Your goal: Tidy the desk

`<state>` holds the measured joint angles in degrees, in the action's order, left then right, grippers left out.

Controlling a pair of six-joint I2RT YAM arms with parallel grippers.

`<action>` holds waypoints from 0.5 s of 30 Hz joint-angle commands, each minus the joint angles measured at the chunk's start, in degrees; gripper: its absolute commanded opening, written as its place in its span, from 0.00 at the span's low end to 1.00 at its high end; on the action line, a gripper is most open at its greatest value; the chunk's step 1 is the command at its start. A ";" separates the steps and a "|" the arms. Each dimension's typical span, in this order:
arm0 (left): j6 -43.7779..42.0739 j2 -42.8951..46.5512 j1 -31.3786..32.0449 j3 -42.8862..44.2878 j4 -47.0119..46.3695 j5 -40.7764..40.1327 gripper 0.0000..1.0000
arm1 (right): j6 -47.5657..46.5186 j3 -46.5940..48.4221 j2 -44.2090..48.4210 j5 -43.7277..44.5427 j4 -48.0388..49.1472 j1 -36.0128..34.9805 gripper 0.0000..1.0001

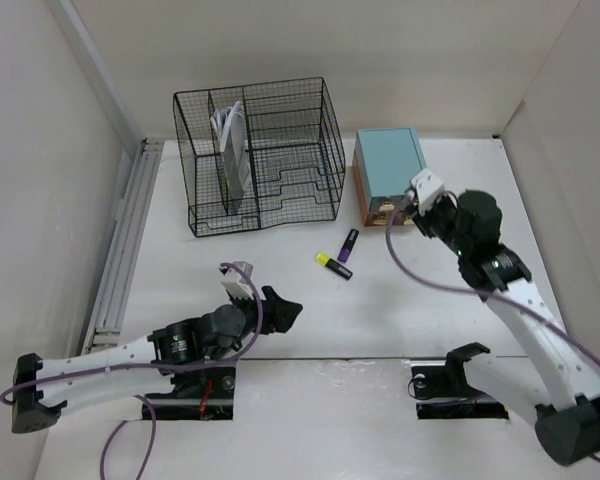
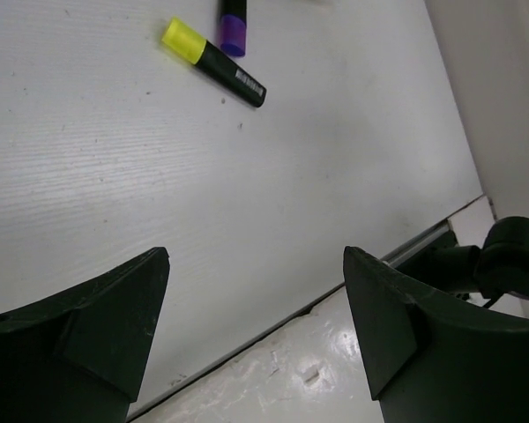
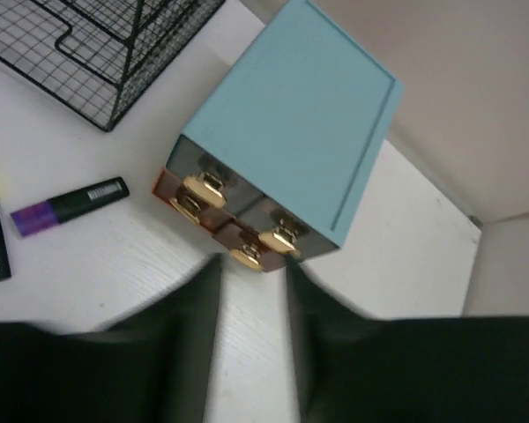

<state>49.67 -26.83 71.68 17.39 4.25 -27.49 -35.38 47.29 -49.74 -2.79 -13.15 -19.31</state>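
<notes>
On the white desk, a skewed reach by the left gripper could roll the yellow highlighter against the purple highlighter just beside it, and the right gripper could shove the teal drawer box. The left jaws stand wide and empty. The right jaws, blurred, are apart just short of a gold drawer handle, gripping nothing.

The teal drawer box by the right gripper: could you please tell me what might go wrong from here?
The right gripper sits close to the small gold handles; a misaligned close could miss one or shove the teal drawer box. The two highlighters lie nearby and might get knocked.
</notes>
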 commanded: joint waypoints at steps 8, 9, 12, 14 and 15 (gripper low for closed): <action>-2.21 -5.25 0.39 4.23 -5.13 -0.02 0.75 | 34.82 8.10 -20.05 -26.96 -1.47 18.57 0.22; -2.21 -4.64 0.39 4.23 -5.13 -0.02 0.75 | 36.76 6.60 -20.75 -29.88 3.17 20.43 0.28; -2.21 -2.97 0.39 3.71 -3.99 -0.02 0.75 | 42.57 2.03 -20.75 -36.58 10.65 24.22 0.41; -2.21 -1.66 0.39 3.10 -3.99 -0.02 0.75 | 45.82 -1.12 -20.75 -36.59 13.31 24.23 0.45; -2.21 -1.65 0.39 3.09 -3.38 -0.02 0.75 | 46.36 -1.93 -20.75 -36.59 14.98 24.23 0.51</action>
<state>48.42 -29.93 71.68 18.98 1.98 -27.38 3.11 47.22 -71.50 -31.94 -8.25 5.23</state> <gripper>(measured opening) 0.755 0.486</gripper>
